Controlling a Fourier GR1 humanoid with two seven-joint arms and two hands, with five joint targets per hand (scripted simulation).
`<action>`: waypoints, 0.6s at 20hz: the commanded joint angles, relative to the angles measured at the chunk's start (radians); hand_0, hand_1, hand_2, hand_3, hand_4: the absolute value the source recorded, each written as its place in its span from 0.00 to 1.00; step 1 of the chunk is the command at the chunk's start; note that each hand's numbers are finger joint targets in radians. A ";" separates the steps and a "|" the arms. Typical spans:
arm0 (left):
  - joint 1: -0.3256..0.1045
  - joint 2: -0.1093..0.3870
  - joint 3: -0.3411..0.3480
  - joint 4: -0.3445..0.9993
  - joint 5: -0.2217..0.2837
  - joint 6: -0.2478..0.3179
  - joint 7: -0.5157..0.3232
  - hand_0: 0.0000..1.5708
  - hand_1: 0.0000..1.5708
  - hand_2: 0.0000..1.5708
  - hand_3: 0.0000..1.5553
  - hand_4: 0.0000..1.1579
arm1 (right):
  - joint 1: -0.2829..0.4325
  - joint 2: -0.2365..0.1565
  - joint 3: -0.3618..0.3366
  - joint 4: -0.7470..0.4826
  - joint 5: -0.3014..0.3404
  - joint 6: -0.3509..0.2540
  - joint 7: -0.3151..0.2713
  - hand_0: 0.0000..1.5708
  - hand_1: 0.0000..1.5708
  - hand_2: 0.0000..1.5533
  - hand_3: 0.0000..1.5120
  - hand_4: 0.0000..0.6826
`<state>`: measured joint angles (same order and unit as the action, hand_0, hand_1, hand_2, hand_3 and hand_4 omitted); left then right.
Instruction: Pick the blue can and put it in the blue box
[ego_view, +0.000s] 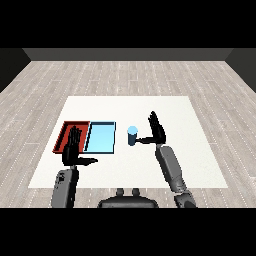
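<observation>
A blue can (132, 135) stands upright on the white table (175, 115), just right of the light blue tray (101, 137). My right hand (157, 129) is beside the can on its right, fingers straight and raised, thumb reaching toward the can's side. It is open and not curled round the can. My left hand (73, 148) hovers at the front of the red tray (65, 132), fingers straight, thumb out to the right, holding nothing.
The red tray and the light blue tray lie side by side at the left of the table, both with nothing inside. Grey wooden floor surrounds the table.
</observation>
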<state>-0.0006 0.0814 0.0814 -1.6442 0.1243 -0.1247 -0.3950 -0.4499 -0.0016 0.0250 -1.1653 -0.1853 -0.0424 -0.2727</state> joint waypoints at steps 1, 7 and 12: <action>0.001 -0.009 0.003 -0.040 0.012 0.013 0.034 0.00 0.00 0.00 0.00 0.00 | -0.083 0.002 0.042 0.183 -0.076 -0.038 -0.103 0.00 0.00 0.00 0.00 0.00; 0.028 -0.016 -0.009 -0.108 0.019 0.014 0.072 0.00 0.00 0.00 0.00 0.00 | -0.091 0.002 0.065 0.192 -0.171 -0.073 -0.088 0.00 0.00 0.00 0.00 0.00; -0.039 0.010 0.034 0.059 0.024 -0.020 -0.008 0.00 0.00 0.00 0.00 0.00 | -0.067 0.002 0.159 0.226 -0.249 -0.126 -0.143 0.00 0.00 0.00 0.00 0.00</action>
<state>-0.0212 0.0705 0.0890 -1.6337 0.1248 -0.1124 -0.3824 -0.5177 -0.0002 0.1095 -0.9791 -0.3636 -0.1068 -0.3721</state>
